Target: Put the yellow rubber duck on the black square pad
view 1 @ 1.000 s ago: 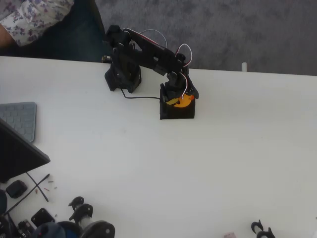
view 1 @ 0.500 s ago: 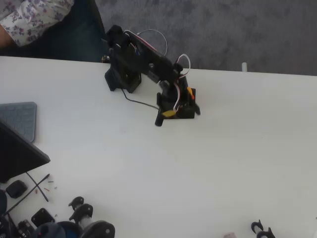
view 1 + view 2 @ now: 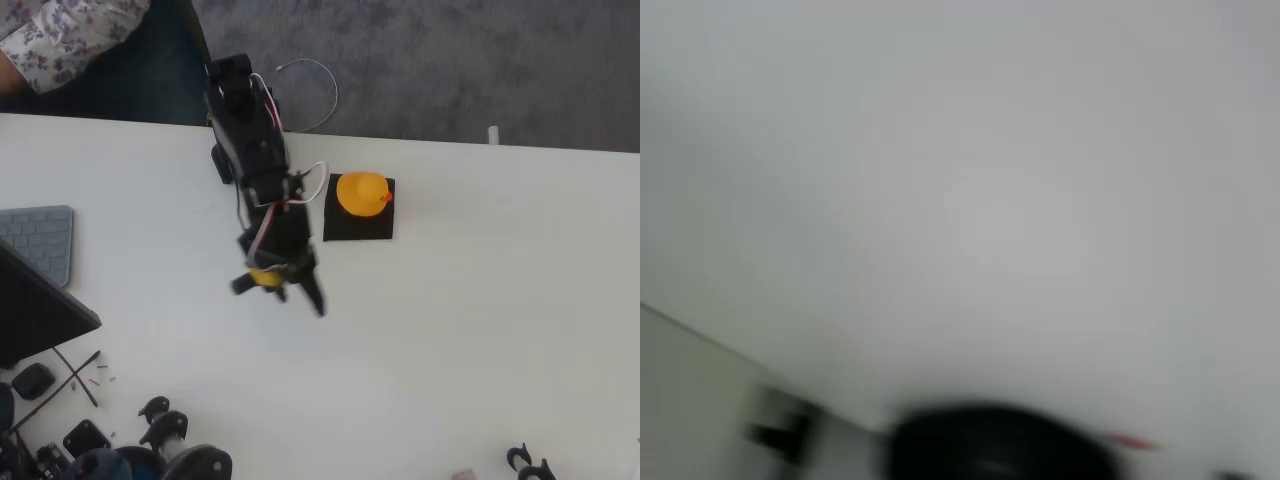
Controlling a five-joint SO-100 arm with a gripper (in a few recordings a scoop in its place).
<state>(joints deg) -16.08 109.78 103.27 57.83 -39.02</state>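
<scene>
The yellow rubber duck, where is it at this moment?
In the overhead view, the yellow rubber duck sits on the black square pad, toward its far edge, just right of the arm and apart from the gripper.

The overhead view looks straight down on the desk (image 3: 480, 330) from well above. The wrist view is blurred, facing pale desk surface (image 3: 970, 200) close up.
</scene>
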